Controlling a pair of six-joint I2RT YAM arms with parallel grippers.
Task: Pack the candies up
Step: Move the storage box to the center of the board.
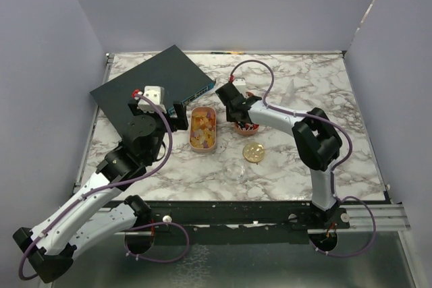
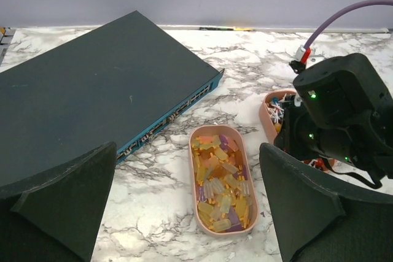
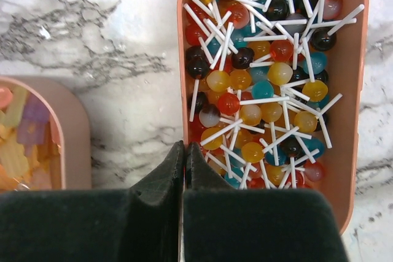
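We list:
- Dark switch (image 1: 152, 82), its edges cut off at the left wrist.
- Left gripper (image 2: 187, 146), jaws wide.
- Right gripper (image 3: 184, 151), jaws pressed together on the side wall of one peach tray, partly masking it overhead.
- Second tray (image 2: 222, 127).
- Gold lid (image 1: 254, 152).
- Candies (image 2: 221, 182) filling both trays.

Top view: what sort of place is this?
Probably a robot test booth, not a kitchen: grey walls box in a marble-patterned table, robot arms are bolted at its near edge, and a network switch lies near the candies.
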